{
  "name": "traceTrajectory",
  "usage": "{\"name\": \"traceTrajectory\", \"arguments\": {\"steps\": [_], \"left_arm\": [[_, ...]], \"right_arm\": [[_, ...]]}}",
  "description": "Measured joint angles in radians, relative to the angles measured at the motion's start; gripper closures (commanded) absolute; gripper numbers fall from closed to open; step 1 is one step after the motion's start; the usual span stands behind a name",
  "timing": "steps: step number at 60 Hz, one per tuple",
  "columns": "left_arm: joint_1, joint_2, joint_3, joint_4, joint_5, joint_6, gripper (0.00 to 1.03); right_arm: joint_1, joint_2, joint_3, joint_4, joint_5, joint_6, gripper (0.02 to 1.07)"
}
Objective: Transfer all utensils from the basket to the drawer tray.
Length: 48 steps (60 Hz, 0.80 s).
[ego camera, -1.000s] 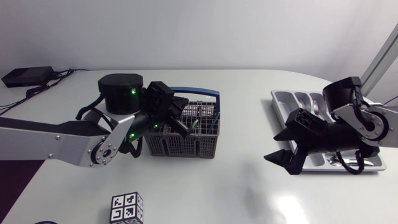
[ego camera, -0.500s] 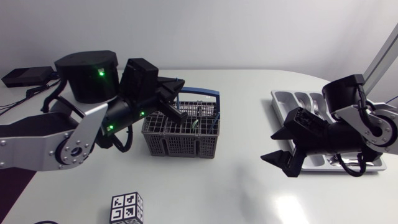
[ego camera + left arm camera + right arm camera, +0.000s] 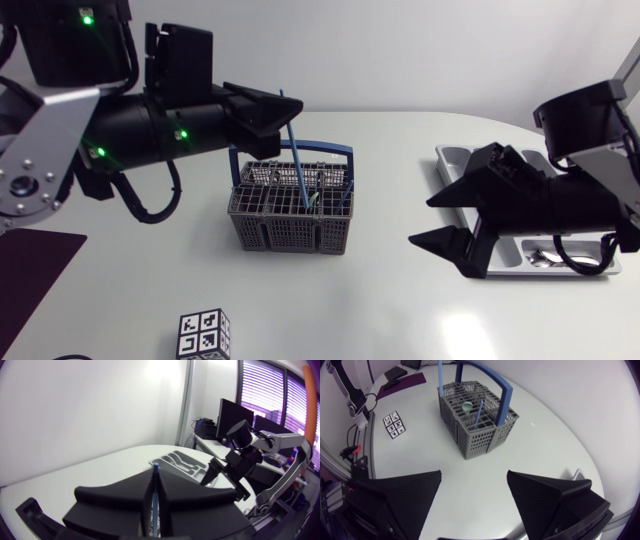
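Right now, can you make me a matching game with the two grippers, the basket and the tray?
1. left gripper
2. right gripper
3. basket
4. tray

A. open, holding nothing
B. has a blue handle
C. partly behind the right arm
D. shut on a blue utensil

Pairs: 1-D, 2-A, 3-B, 4-C.

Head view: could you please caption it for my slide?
Left claw grips a blue utensil at the basket; right claw open beside the drawer tray.
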Motion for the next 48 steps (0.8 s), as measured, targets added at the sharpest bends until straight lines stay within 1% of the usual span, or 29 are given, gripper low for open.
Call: {"name": "traceTrajectory", "arguments": {"steps": [6,15,17,19,22,27,39,47,48], "left_arm": [[0.027,0.010,0.055,-0.048,0.116,-0.059,1.00],[0.058,0.080,0.106,-0.077,0.264,-0.132,1.00],[0.061,0.095,0.108,-0.079,0.280,-0.143,1.00],[0.065,0.111,0.111,-0.086,0.303,-0.158,1.00],[0.069,0.140,0.116,-0.093,0.341,-0.177,1.00],[0.069,0.167,0.117,-0.095,0.366,-0.193,1.00],[0.058,0.183,0.122,-0.095,0.372,-0.208,1.00],[0.051,0.184,0.124,-0.092,0.372,-0.208,1.00],[0.051,0.184,0.124,-0.092,0.372,-0.208,1.00]], "right_arm": [[0.061,0.001,0.062,-0.010,-0.022,0.045,0.13],[0.148,0.045,0.143,-0.027,-0.078,0.105,0.13],[0.159,0.063,0.159,-0.027,-0.092,0.114,0.14],[0.168,0.079,0.173,-0.027,-0.102,0.123,0.16],[0.180,0.109,0.200,-0.029,-0.122,0.140,0.17],[0.198,0.156,0.243,-0.030,-0.152,0.168,0.17],[0.246,0.262,0.336,-0.029,-0.212,0.230,0.39],[0.270,0.318,0.352,-0.029,-0.230,0.261,0.55],[0.272,0.324,0.352,-0.029,-0.232,0.266,0.59]]}}
